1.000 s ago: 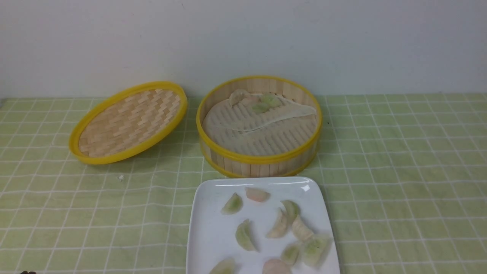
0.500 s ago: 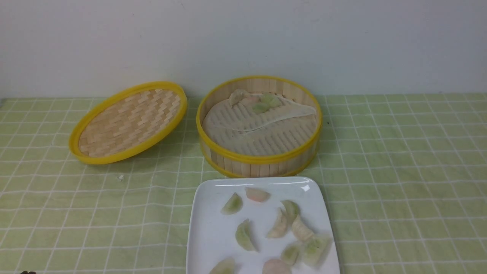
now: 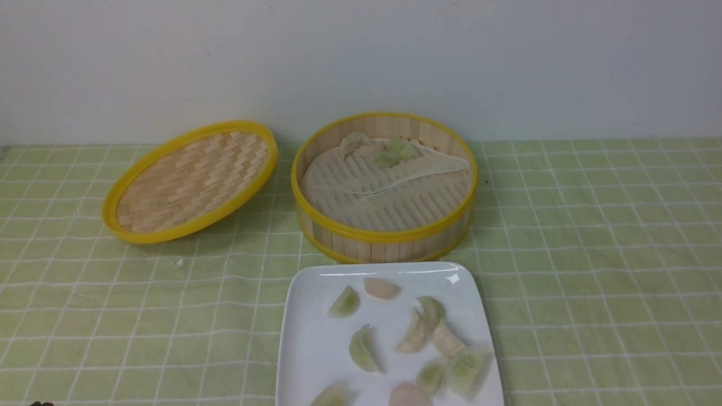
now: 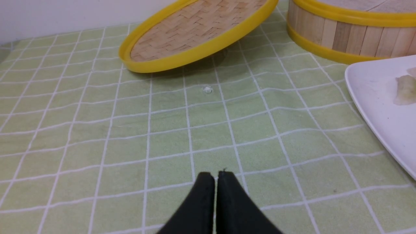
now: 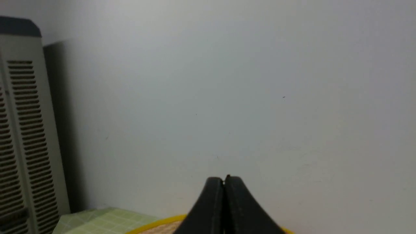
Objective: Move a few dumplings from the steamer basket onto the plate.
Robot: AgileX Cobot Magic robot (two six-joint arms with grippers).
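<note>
Looks close to finished: roughly ten dumplings (image 3: pixel 361 349) lying loose on the plate (image 3: pixel 304 349), the plate sitting on the counter (image 3: pixel 592 254) just in front of the steamer basket (image 3: pixel 383 237), apparently touching its wall or nearly so. Only a few dumplings left in the basket, bunched against the far wall on the rumpled liner (image 3: pixel 383 197), cream, pinkish and green together.

For one more transfer: better to come down from above at the far side of the basket, clear of the yellow rim, and to part the tips only wide enough to span a single crescent across its short width. Worth gripping gently (soft, slippery skins, likely to tear or squirt out under a hard pinch). Best to avoid catching the folded liner edge, which could lift with the dumpling. Then up over the rim, and down onto the emptier left part of the plate rather than onto the crowded right side. Otherwise, simply parking both arms seems reasonable.

Left claw (image 4: pixel 216 175): tips pressed fully together, holding nothing, hovering low over bare green checked cloth, well short of the woven lid (image 4: pixel 195 35) and beside the plate's edge. Right claw (image 5: pixel 224 180): likewise pinched closed and empty, pointed at the blank wall with just a sliver of yellow rim below, touching nothing.
</note>
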